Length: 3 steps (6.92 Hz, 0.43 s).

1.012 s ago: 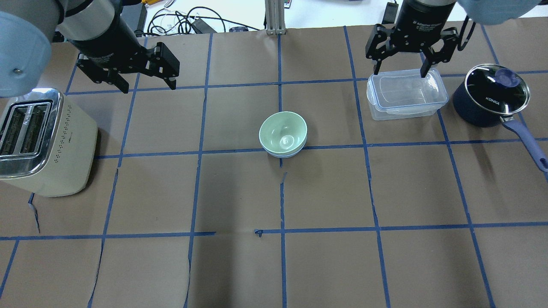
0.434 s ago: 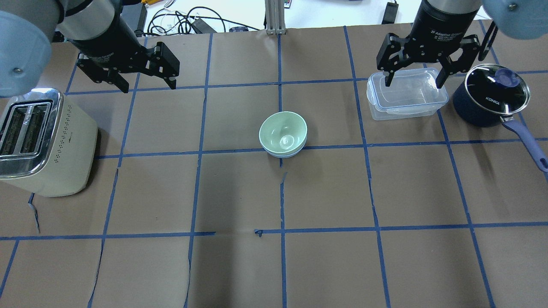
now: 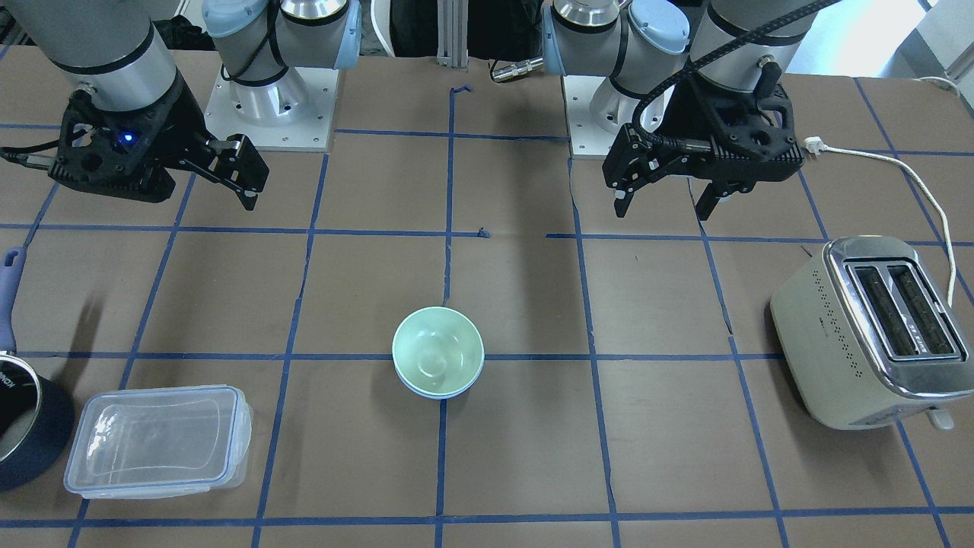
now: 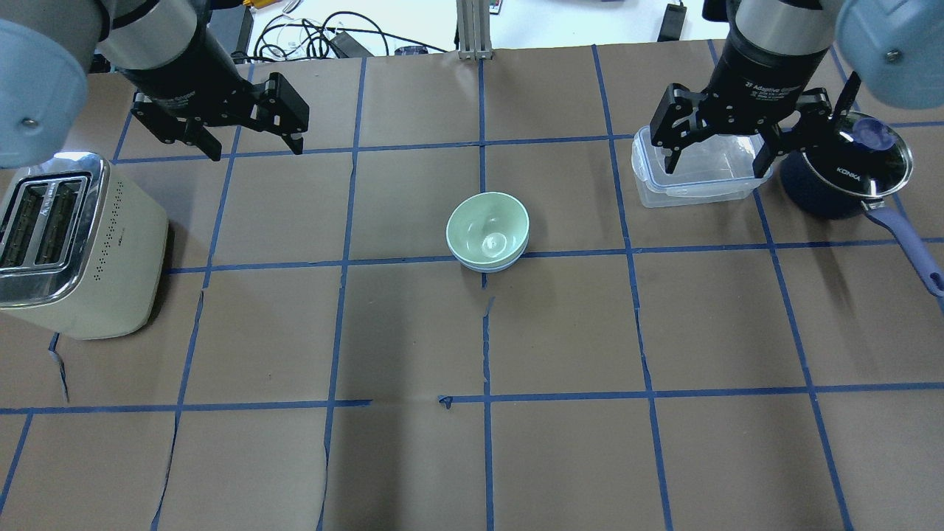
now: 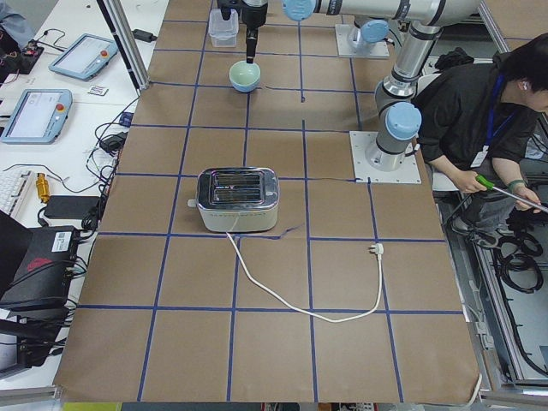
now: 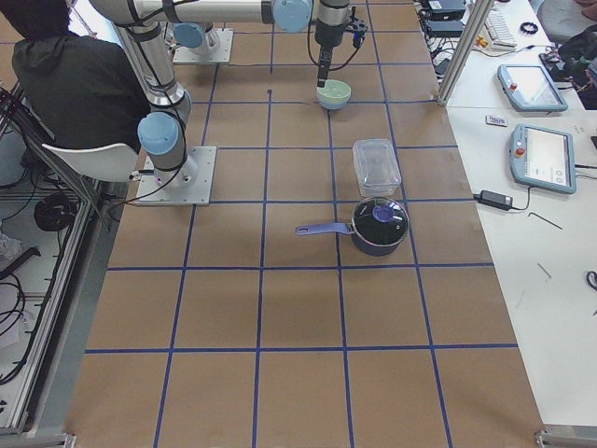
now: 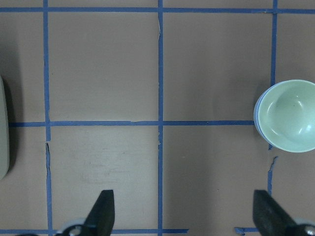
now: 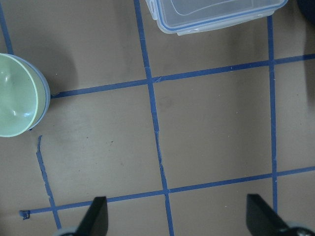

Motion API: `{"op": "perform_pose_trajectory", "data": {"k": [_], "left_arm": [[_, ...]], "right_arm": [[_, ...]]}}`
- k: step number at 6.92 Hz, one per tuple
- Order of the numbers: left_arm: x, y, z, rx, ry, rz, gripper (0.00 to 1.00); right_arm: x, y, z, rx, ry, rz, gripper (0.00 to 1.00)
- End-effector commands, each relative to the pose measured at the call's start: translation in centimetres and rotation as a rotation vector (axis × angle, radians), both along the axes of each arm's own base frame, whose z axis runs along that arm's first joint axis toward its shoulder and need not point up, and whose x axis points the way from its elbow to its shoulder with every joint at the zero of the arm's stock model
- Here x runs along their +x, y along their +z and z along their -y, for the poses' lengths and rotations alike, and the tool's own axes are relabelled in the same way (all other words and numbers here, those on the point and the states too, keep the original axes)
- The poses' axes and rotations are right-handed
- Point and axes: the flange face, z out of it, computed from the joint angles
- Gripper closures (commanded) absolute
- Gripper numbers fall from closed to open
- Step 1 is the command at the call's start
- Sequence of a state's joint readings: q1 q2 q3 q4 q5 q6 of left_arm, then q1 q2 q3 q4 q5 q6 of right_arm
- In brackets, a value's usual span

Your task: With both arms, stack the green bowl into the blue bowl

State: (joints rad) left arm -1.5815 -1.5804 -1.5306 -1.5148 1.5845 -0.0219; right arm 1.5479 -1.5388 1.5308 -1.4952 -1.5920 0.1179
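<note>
The green bowl sits nested inside the blue bowl at the table's middle; only the blue rim shows under it. The pair also shows in the front view, green bowl in blue bowl. My left gripper is open and empty, raised at the far left, well apart from the bowls. My right gripper is open and empty, raised over bare table on my side of the clear container at the far right. The left wrist view shows the green bowl at its right edge, the right wrist view shows it at its left edge.
A cream toaster stands at the left, its cord trailing toward the robot's side. A clear rectangular container and a dark navy saucepan with a glass lid stand at the far right. An operator sits beside the robot's base.
My right gripper has moved right and a little nearer, over bare table, staying open. The left gripper and the stacked bowls have not moved.
</note>
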Motion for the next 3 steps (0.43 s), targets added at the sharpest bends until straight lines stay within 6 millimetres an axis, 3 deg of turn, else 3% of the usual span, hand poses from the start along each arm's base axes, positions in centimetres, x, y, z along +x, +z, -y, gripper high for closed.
{"op": "perform_pose_trajectory", "data": {"k": [1,3], "left_arm": [[0.00,0.01,-0.01,-0.001,-0.002,0.000,0.00],[0.02,0.00,-0.09,0.001,-0.002,0.002,0.00]], "right_arm": [[0.28,0.07,-0.16,-0.002,-0.002,0.028,0.00],[0.22,-0.01,-0.11,-0.001,0.001,0.023,0.00]]}}
